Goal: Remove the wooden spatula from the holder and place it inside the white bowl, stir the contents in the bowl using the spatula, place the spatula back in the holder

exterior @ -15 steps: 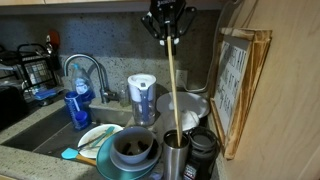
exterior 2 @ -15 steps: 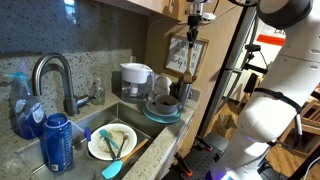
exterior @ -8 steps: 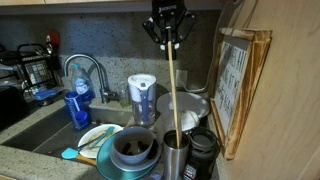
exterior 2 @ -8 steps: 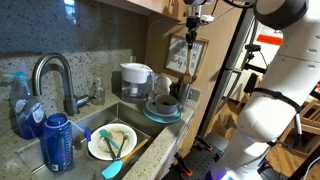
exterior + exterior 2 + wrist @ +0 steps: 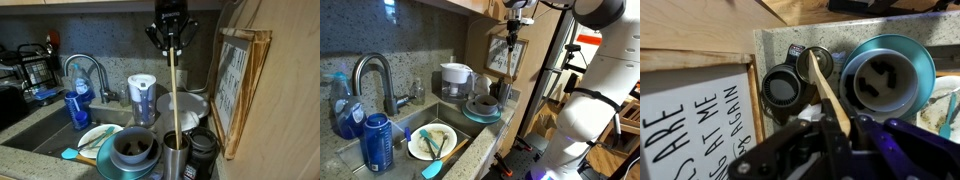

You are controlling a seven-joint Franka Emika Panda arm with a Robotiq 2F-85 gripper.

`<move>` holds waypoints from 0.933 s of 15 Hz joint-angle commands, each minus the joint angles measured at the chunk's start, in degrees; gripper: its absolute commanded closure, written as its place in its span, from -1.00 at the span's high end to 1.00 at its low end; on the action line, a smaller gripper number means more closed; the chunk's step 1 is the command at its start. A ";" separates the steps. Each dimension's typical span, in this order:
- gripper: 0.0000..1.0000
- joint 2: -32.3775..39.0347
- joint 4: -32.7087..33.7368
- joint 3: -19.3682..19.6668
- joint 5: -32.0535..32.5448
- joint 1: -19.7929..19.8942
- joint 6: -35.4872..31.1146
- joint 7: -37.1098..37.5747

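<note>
Clamping the wooden spatula (image 5: 174, 90) near its top, the pincer (image 5: 170, 42) holds it upright, tip meeting the holder (image 5: 176, 158).

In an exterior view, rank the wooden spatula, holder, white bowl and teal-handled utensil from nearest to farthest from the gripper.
1. wooden spatula: clamped in the gripper, pointing straight down.
2. holder: directly below, at the spatula's lower end.
3. white bowl: beside the holder, only slightly farther off.
4. teal-handled utensil: farthest, well beyond the bowl's other side.
</note>
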State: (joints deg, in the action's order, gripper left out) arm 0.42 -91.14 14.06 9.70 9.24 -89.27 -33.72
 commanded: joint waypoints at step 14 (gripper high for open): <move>1.00 -0.93 -4.38 -1.12 -0.18 1.38 -1.82 -1.28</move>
State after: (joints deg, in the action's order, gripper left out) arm 0.40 -95.66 13.97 9.37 10.15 -91.17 -33.92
